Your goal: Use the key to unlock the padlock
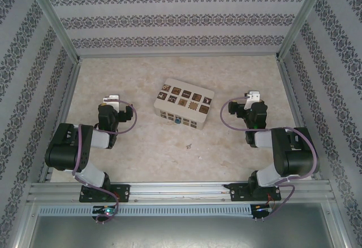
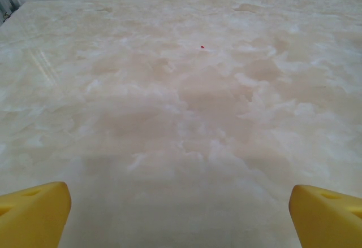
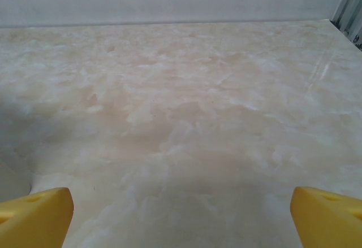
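I see the padlock [image 1: 177,120] at the near side of the cream patterned box [image 1: 184,102] mid-counter [image 1: 130,152]. The key [image 1: 188,145] lies apart, nearer the arms. The left end effector [image 2: 181,217] and right end effector [image 3: 181,217] have fingers spread wide and hold nothing.

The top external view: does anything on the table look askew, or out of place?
The cream box sits askew, turned against the edges of the table. The padlock seems to rest at its near side, and the key lies loose in front, apart from both. Nothing looks spilled or damaged.
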Available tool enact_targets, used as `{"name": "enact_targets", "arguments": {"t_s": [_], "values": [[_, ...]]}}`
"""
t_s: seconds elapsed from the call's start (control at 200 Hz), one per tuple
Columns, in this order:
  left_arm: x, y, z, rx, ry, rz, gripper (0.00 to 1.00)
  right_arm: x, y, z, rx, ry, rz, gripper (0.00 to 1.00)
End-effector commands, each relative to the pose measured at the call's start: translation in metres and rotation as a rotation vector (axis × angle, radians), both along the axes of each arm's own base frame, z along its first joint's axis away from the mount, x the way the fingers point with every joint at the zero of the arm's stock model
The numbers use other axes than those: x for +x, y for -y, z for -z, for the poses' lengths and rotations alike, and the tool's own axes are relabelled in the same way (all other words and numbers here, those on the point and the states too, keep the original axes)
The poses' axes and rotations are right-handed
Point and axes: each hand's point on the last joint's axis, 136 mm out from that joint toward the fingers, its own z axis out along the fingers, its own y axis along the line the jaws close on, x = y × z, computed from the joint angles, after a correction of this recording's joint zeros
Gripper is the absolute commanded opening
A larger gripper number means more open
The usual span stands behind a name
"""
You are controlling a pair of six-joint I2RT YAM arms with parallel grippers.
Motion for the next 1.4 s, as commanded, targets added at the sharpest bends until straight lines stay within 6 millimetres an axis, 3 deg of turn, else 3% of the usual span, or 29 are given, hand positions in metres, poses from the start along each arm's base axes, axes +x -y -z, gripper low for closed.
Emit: {"name": "enact_targets", "arguments": {"t_s": [0.0,0.245,0.41,0.555,0.715,0.799,0.919,1.139,1.279,1.394], "values": [[0.009,-0.004,-0.013,0.005,0.050,-0.001,0.99,0.008,0.000,-0.010,-0.006,0.037,-0.007,0.98],[0.006,0.004,-0.014,0.001,0.062,0.051,0.99,0.008,0.000,-0.010,-0.005,0.038,-0.008,0.98],[-0.006,0.005,-0.030,-0.001,0.140,0.062,0.99,0.006,0.003,-0.017,0.003,0.054,0.005,0.98],[-0.015,0.004,-0.059,0.000,0.162,0.052,0.99,0.001,0.006,-0.037,0.014,0.060,0.014,0.98],[-0.019,0.006,-0.113,-0.102,0.211,0.032,0.99,-0.008,0.006,-0.060,0.089,0.018,0.036,0.98],[-0.017,0.011,-0.135,-0.205,0.198,0.036,0.99,-0.012,-0.010,-0.072,0.217,-0.013,-0.017,0.98],[-0.012,0.029,-0.147,-0.361,0.141,0.086,0.99,-0.018,-0.033,-0.080,0.429,-0.090,-0.075,0.99],[0.006,0.068,-0.116,-0.619,-0.050,0.202,0.99,-0.024,-0.075,-0.066,0.699,-0.272,-0.195,0.98],[0.024,0.095,-0.092,-0.723,-0.175,0.278,0.99,-0.021,-0.096,-0.039,0.716,-0.400,-0.229,0.98],[0.036,0.124,-0.080,-0.776,-0.230,0.361,0.99,-0.016,-0.116,-0.030,0.704,-0.446,-0.277,0.98]]}}
